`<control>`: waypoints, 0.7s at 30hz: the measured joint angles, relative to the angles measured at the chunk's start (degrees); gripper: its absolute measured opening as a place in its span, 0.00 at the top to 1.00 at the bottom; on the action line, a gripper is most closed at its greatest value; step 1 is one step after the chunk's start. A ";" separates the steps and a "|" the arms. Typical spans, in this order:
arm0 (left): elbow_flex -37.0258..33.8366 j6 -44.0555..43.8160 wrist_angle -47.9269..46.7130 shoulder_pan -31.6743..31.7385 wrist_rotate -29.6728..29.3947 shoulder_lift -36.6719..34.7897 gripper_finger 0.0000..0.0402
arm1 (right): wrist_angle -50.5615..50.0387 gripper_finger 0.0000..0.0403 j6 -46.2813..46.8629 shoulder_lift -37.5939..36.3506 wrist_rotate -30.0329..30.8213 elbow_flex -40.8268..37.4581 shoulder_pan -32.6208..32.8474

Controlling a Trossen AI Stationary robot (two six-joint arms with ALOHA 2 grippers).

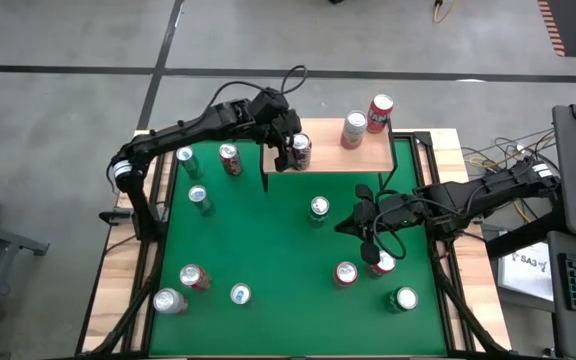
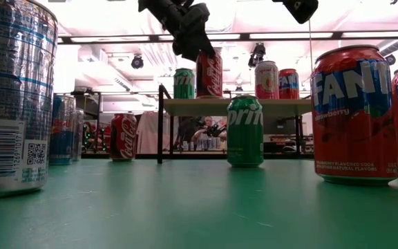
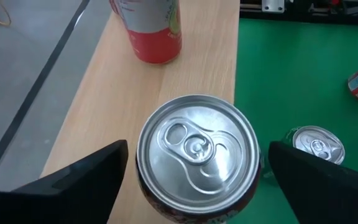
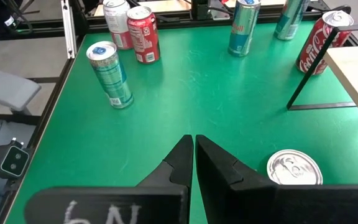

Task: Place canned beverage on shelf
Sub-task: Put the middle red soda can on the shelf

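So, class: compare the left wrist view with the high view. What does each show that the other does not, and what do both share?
Only the left wrist view shows the pull tab on the red can and the clear gap between that can and each open finger.

Only the high view shows the whole green table, the right gripper shut above it, and the cans scattered across it.

Both show the left gripper over the shelf, the red can standing on its wooden board, and another can farther along it.

Right end effector [image 4: 194, 163] closed — silver-topped can [image 4: 294, 168] beside it.
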 joint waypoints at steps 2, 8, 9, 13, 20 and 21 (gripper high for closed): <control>0.24 0.44 -0.40 0.01 0.02 -0.52 0.07 | 0.07 0.97 0.00 0.00 0.07 0.00 -0.02; 0.80 1.71 -1.17 -0.01 0.02 -3.67 0.07 | 1.82 0.97 -0.03 0.00 2.93 0.00 -0.46; 0.78 1.77 -1.48 -0.05 0.04 -4.28 0.07 | 2.19 0.97 -0.05 0.00 2.93 0.00 -0.78; -0.70 1.83 -1.43 -1.05 0.42 -7.81 0.08 | 3.77 0.97 -0.17 0.00 2.93 0.00 -2.81; -16.27 0.35 10.53 -4.82 0.44 -17.90 0.19 | 5.53 0.97 -0.07 1.18 2.99 0.00 -8.84; -19.16 0.28 13.19 -5.41 0.40 -19.78 0.21 | 5.78 0.97 -0.04 1.41 3.00 0.00 -9.79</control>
